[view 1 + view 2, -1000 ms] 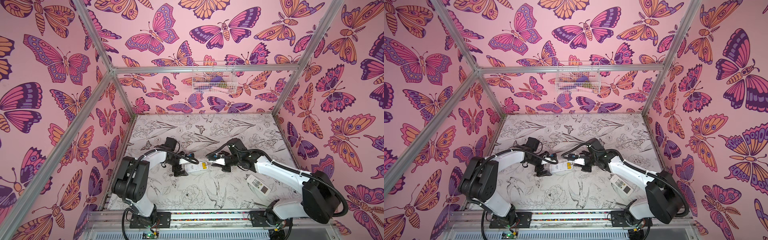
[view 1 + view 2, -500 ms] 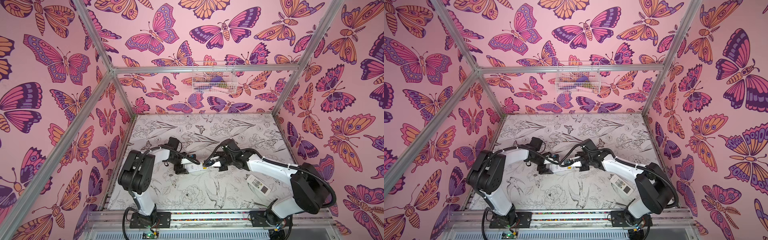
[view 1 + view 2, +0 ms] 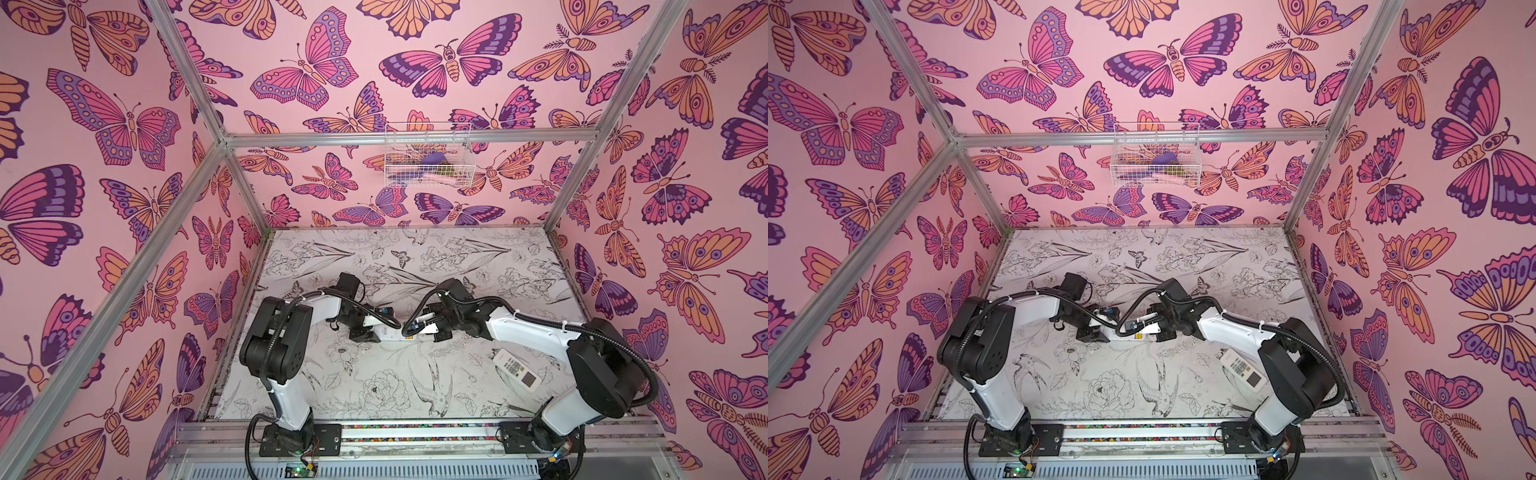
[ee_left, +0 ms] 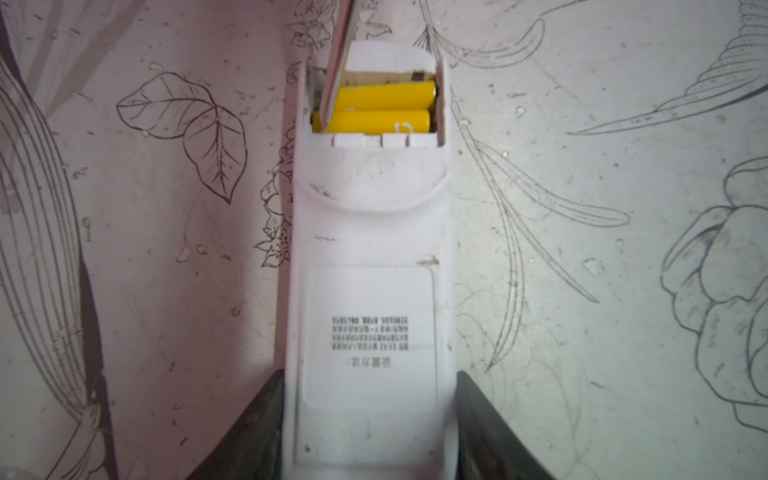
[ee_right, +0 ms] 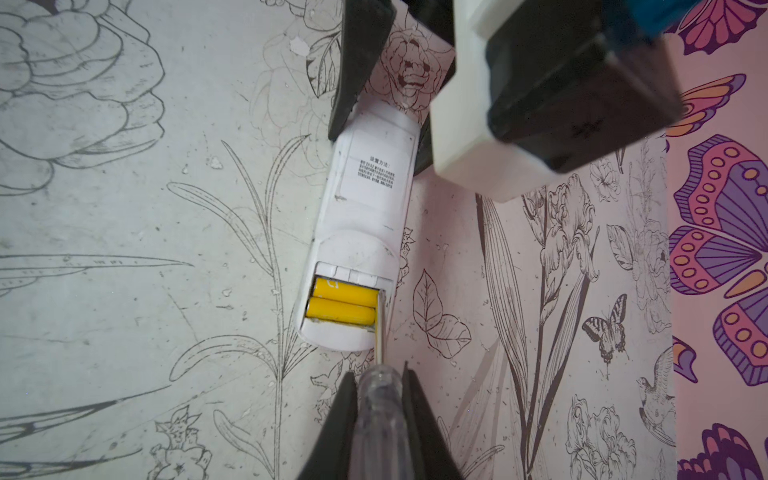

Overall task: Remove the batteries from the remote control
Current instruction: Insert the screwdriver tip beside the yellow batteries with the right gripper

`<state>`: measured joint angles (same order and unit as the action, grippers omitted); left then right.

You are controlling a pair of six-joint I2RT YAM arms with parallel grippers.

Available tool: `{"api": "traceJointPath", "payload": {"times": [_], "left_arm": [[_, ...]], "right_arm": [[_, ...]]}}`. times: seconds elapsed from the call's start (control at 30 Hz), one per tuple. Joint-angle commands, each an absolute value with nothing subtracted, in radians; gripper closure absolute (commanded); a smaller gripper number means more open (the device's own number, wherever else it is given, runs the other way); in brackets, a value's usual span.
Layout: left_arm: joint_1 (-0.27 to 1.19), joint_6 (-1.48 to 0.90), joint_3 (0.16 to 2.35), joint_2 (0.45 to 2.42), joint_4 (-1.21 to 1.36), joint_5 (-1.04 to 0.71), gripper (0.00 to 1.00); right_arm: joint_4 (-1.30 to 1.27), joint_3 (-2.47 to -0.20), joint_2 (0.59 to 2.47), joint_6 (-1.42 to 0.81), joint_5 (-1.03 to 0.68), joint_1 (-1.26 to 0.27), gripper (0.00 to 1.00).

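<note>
The white remote control [image 4: 368,232] lies face down on the mat, its battery bay uncovered. Two yellow batteries [image 4: 382,108] lie side by side in the bay, also seen in the right wrist view as batteries [image 5: 343,301]. My left gripper [image 4: 370,374] is shut on the remote's labelled end, one finger against each side. My right gripper [image 5: 379,372] is shut on a clear-handled screwdriver [image 5: 380,399]. The metal shaft reaches into the bay at one end of the batteries. In both top views the left gripper [image 3: 368,332] and right gripper [image 3: 432,330] meet over the remote [image 3: 1125,332].
A second white remote [image 3: 517,370] with buttons and a screen lies face up on the mat under the right arm. A white wire basket [image 3: 428,156] hangs high on the back wall. Pink butterfly walls and metal posts enclose the mat.
The left jaws have closed in from wide open onto the remote's sides. The right gripper has shifted slightly left with the screwdriver.
</note>
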<state>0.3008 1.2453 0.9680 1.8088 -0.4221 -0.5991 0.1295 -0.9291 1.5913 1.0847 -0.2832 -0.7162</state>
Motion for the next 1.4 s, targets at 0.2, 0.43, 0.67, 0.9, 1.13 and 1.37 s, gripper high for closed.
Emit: {"api": "traceJointPath", "payload": {"times": [0.2,0.43,0.67,0.9,1.13,1.37], "left_arm": [[0.304,1.271,0.955,1.841,-0.456,-0.584,0.52],[0.304,1.272,0.954,1.839,-0.456,-0.583,0.52],[0.304,1.278,0.953,1.839,-0.456,-0.585,0.53],[0.304,1.279,0.953,1.839,-0.456,-0.586,0.52],[0.304,1.281,0.951,1.838,-0.456,-0.585,0.52],[0.305,1.281,0.952,1.839,-0.456,-0.585,0.52]], "right_arm": [[0.101,-0.931,1.592,1.045,-0.234,-0.725,1.00],[0.074,-0.907,1.602,1.036,-0.230,-0.729,1.00],[0.148,-0.927,1.636,1.030,-0.192,-0.732,1.00],[0.249,-0.956,1.670,0.979,-0.225,-0.731,1.00],[0.306,-0.964,1.719,0.960,-0.289,-0.718,1.00],[0.374,-0.985,1.700,0.981,-0.391,-0.692,1.00]]}}
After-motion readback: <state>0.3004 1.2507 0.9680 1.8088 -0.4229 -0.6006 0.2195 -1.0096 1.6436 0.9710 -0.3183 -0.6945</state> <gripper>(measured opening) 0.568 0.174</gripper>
